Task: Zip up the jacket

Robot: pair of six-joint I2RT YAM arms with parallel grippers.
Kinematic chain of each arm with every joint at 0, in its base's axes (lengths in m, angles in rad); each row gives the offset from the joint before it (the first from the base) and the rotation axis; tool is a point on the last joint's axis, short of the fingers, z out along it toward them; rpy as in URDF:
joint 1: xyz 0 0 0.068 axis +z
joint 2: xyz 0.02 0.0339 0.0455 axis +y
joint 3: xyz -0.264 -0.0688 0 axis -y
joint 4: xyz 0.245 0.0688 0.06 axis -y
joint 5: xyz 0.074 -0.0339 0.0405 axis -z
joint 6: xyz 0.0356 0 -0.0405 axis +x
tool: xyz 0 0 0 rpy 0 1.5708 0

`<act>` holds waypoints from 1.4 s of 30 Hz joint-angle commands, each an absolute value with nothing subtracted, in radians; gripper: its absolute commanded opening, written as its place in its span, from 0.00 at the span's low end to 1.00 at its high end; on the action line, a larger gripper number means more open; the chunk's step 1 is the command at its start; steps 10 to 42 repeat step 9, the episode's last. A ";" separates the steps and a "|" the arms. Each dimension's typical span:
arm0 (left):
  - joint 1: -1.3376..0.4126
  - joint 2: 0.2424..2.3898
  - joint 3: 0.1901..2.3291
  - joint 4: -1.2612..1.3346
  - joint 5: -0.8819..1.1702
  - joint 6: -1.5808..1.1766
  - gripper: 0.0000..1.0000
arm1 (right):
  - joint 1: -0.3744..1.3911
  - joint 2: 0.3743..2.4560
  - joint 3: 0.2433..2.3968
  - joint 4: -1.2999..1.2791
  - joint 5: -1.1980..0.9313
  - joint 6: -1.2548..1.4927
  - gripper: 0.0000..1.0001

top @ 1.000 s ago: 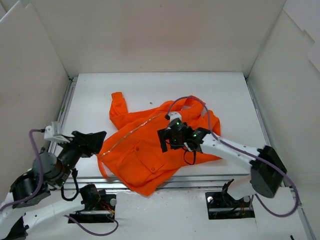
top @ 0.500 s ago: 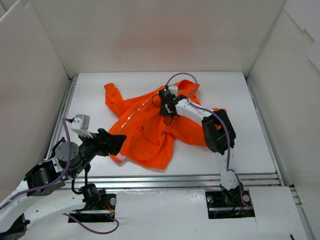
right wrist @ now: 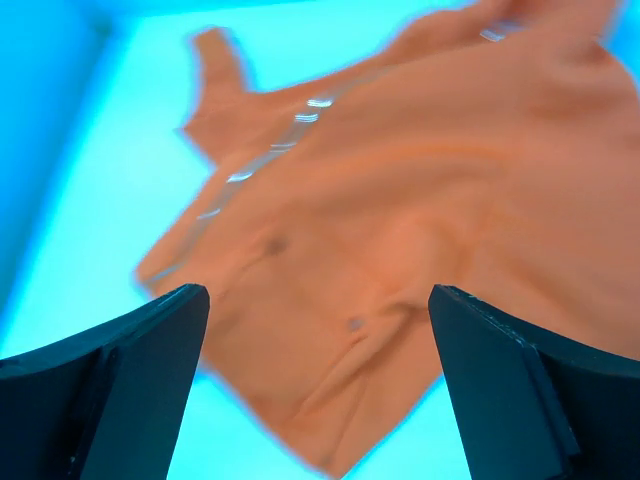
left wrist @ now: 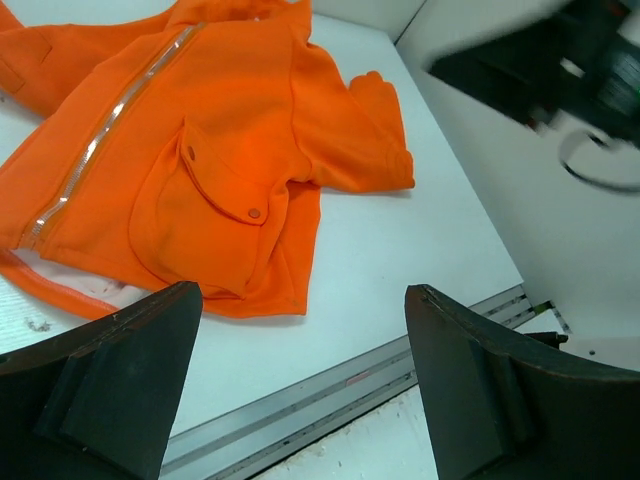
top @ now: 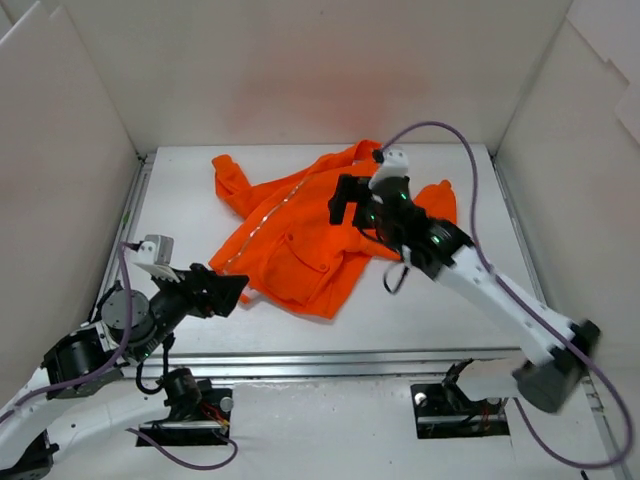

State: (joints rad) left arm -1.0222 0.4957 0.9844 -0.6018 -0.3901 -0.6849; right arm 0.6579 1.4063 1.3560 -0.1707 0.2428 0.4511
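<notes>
Now farther back, jacket (top: 300, 240); right tool (top: 346, 203) wide-jawed above.

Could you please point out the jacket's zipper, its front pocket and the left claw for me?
Jacket's zipper (left wrist: 110, 118): left wrist view, middle of the white zipper strip.
Front pocket (left wrist: 200, 215): left wrist view, centre of the pocket panel.
Left claw (top: 230, 293): top external view, midway between its open fingertips.
</notes>
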 commanded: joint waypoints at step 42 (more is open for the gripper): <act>-1.017 0.359 1.005 -0.606 -0.391 -0.650 0.86 | 0.896 0.445 0.781 -0.326 0.290 0.581 0.98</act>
